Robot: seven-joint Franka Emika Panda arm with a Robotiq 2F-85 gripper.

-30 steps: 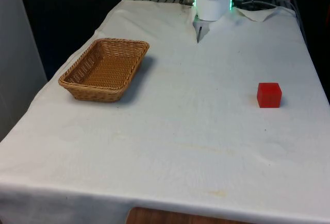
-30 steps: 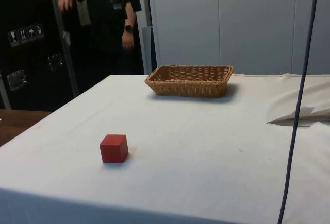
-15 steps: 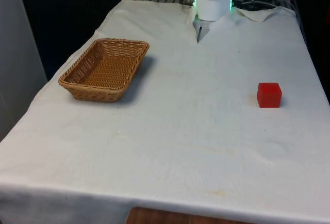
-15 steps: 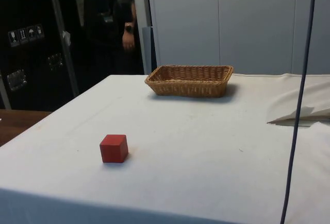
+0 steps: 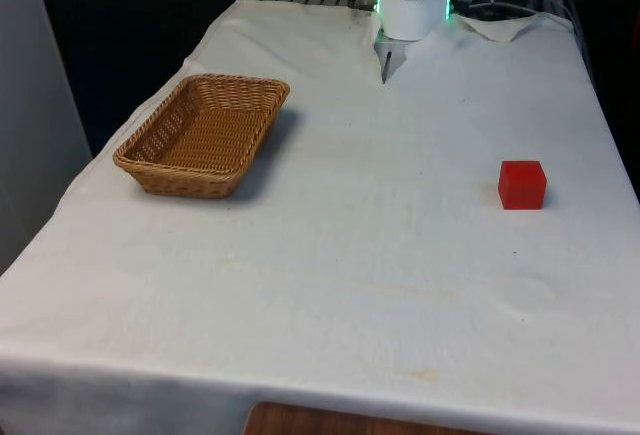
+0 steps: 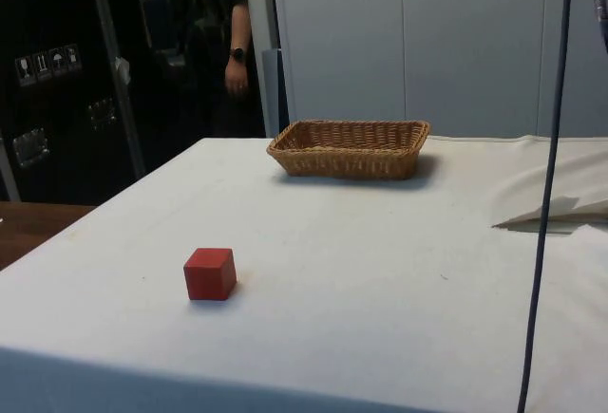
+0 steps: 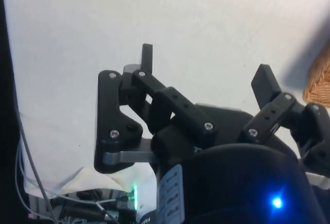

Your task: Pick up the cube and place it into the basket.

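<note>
Resting apart on white cloth (image 5: 380,255), one red cube (image 5: 522,184), one wicker basket (image 5: 203,134), claw (image 7: 206,67) fingers spread, empty.

Light was even and fairly bright over the white cloth (image 5: 380,255) in the front view, falling from above, with the basket (image 5: 203,133) throwing a soft shadow toward the front view's right and the cube (image 5: 522,184) only a thin one at its base. The side view was dimmer, the cloth greyish, the dark cabinets (image 6: 57,81) nearly black and the person (image 6: 220,43) before them murky. In the wrist view the cloth glared pale while the gripper (image 7: 206,72) stood as a dark, soft-edged shape.
</note>
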